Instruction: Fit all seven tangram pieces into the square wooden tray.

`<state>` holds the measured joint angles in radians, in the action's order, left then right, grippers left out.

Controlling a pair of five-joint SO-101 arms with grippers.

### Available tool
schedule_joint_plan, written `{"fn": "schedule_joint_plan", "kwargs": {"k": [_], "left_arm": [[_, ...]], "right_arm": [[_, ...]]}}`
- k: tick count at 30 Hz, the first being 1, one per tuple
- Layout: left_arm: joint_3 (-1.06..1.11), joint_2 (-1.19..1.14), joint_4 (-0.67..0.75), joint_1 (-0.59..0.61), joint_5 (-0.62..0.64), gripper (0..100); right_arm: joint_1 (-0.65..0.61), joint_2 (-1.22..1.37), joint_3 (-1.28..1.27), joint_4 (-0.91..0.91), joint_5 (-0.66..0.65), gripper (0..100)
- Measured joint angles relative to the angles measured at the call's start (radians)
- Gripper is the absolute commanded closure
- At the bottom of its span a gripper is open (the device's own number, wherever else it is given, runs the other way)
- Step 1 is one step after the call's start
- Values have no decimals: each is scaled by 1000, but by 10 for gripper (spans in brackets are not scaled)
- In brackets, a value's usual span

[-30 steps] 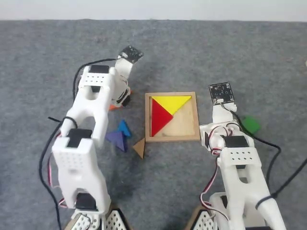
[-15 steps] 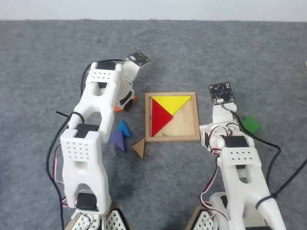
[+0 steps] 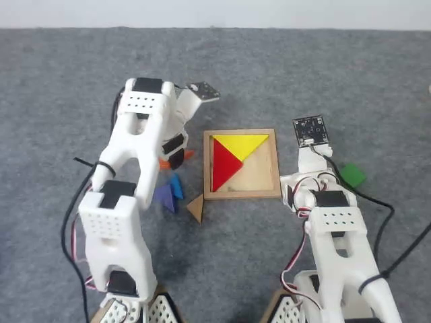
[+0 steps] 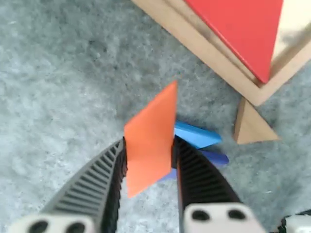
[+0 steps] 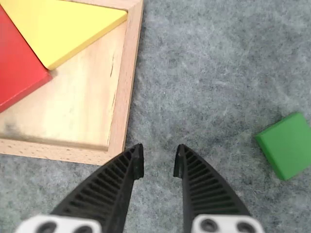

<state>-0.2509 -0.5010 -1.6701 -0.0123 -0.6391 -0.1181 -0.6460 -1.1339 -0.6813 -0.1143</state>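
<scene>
Pinching the orange piece [image 4: 151, 121] on edge, the left gripper [image 4: 149, 142] has only just closed on it, so a third piece looks to be on its way in. It hangs above the blue piece [image 4: 197, 135], near the tan triangle [image 4: 250, 127]. Just beyond lies the tray [image 4: 204, 46], with the red triangle [image 4: 238, 29] already seated. The right gripper [image 5: 158, 158] is spread over the worktop beside the tray's corner.

Left gripper [image 4: 149, 144] tight, right gripper [image 5: 158, 149] ajar.
</scene>
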Motion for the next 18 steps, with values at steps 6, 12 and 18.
{"fn": "schedule_joint_plan", "kwargs": {"k": [6, 12, 18], "left_arm": [[6, 5, 14, 17, 11, 844], [6, 5, 78, 17, 23, 845], [104, 6, 118, 3, 29, 845]], "right_arm": [[0, 0, 0, 0, 0, 891], [0, 0, 0, 0, -3, 891], [0, 0, 0, 0, -3, 891]]}}
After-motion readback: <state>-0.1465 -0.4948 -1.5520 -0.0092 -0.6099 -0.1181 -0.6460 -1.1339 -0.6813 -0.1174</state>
